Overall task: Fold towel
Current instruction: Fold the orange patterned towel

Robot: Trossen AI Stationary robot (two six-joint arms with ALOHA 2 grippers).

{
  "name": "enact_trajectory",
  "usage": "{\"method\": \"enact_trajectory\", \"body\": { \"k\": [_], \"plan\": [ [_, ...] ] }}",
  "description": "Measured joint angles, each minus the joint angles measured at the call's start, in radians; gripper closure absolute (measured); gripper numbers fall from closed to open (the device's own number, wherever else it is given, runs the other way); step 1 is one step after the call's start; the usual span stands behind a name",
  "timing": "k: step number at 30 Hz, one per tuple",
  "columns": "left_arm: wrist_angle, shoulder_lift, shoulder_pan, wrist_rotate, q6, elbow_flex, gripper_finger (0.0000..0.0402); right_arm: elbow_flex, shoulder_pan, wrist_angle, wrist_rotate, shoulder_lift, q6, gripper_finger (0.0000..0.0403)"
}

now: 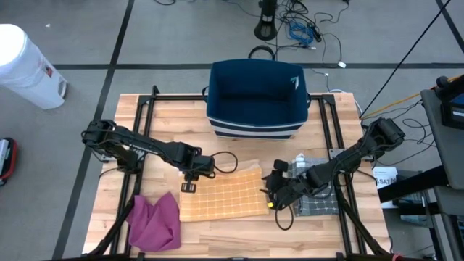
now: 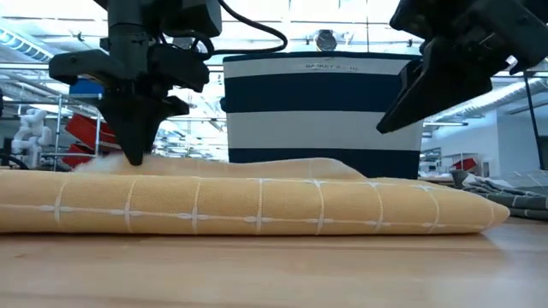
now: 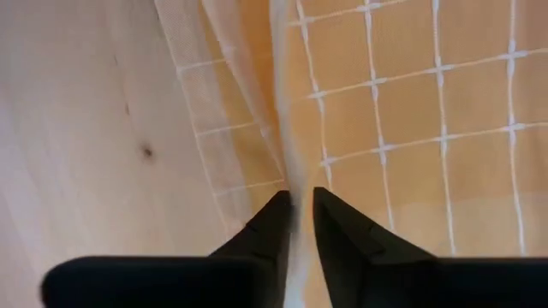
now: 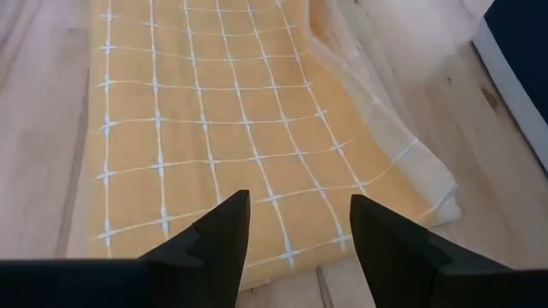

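The yellow towel [image 1: 221, 197] with a white grid lies flat on the wooden table, folded in layers [image 2: 257, 205]. My left gripper [image 1: 189, 180] stands at the towel's left far corner, pointing down [image 2: 134, 156], opening around a ridge of the cloth [image 3: 300, 195]. My right gripper [image 1: 274, 193] hangs open above the towel's right edge [image 4: 300, 201], clear of the cloth in the low view [image 2: 398, 120]. My left gripper is letting go of a raised ridge of the towel [image 3: 289, 167] between its two fingers, near the towel's left far corner. The fingers come from above, pointing down. The ridge runs on between the fingertips. The rest of the towel stays flat on the table, slack.
A navy and white striped basket [image 1: 257, 98] stands at the table's far side behind the towel. A magenta cloth [image 1: 154, 221] lies bunched near the left near corner. A grey checked cloth [image 1: 319, 197] lies under the right arm. Bare wood shows along the near edge.
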Motion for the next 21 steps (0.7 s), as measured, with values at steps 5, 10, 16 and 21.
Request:
{"method": "enact_trajectory", "body": {
  "k": [5,10,16,21],
  "plan": [
    [-0.009,0.000,-0.001,-0.019,-0.037,0.000,0.0289,0.000,-0.014,0.017,0.002,0.018,-0.016,0.0216],
    [0.018,0.000,-0.006,-0.003,-0.003,0.000,0.0256,0.000,-0.029,0.098,0.008,0.062,-0.063,0.0216],
    [0.216,0.000,-0.040,0.130,0.076,0.000,0.0253,0.000,-0.096,0.245,0.007,0.146,-0.144,0.0216],
    [0.328,0.000,-0.046,0.074,0.096,0.000,0.0252,0.000,-0.169,0.257,0.005,0.242,-0.136,0.0216]
  ]
}}
